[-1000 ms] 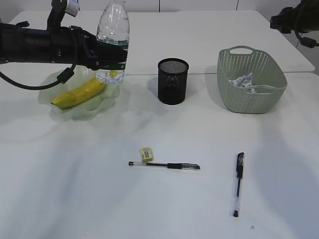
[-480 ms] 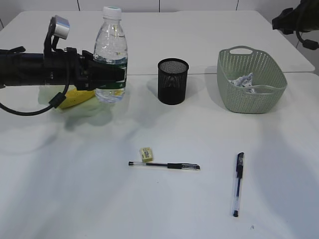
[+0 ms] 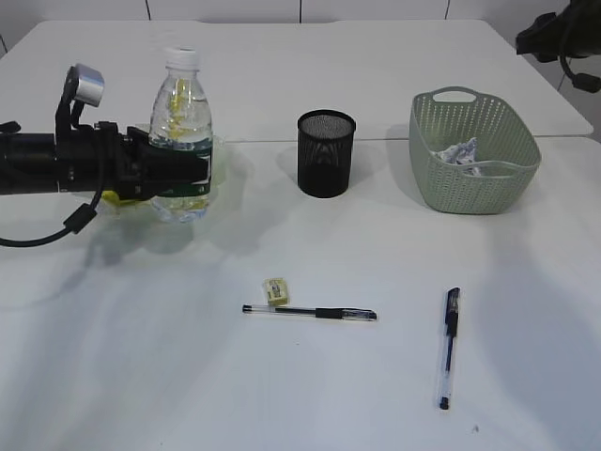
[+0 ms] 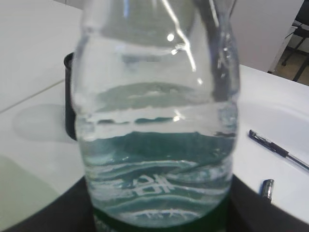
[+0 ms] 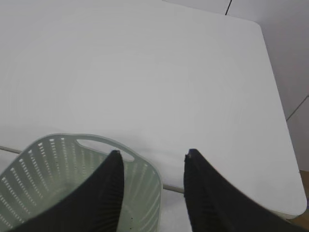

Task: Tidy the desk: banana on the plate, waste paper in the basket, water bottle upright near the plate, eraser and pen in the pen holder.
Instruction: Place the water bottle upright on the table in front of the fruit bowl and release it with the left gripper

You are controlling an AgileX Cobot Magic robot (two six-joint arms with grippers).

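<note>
My left gripper point(image 3: 192, 169) is shut on the clear water bottle point(image 3: 181, 132) and holds it upright, its base still some way above the table. In the left wrist view the bottle point(image 4: 157, 121) fills the frame between the dark jaws. The pale green plate point(image 3: 223, 152) and the banana point(image 3: 112, 197) sit behind the bottle and arm, mostly hidden. The black mesh pen holder point(image 3: 326, 153) stands mid-table. The eraser point(image 3: 275, 290) and two pens point(image 3: 310, 312) point(image 3: 450, 346) lie near the front. My right gripper point(image 5: 153, 154) is open and empty above the basket's far rim.
The green basket point(image 3: 474, 155) at the right holds crumpled waste paper point(image 3: 460, 150). Its rim point(image 5: 101, 142) shows in the right wrist view. The right arm point(image 3: 554, 33) hangs at the top right corner. A pen point(image 4: 275, 147) shows right of the bottle in the left wrist view.
My left gripper has carried the bottle down and to the left, from above the plate's right side to lower in the air in front of the plate. The right arm has barely moved.
</note>
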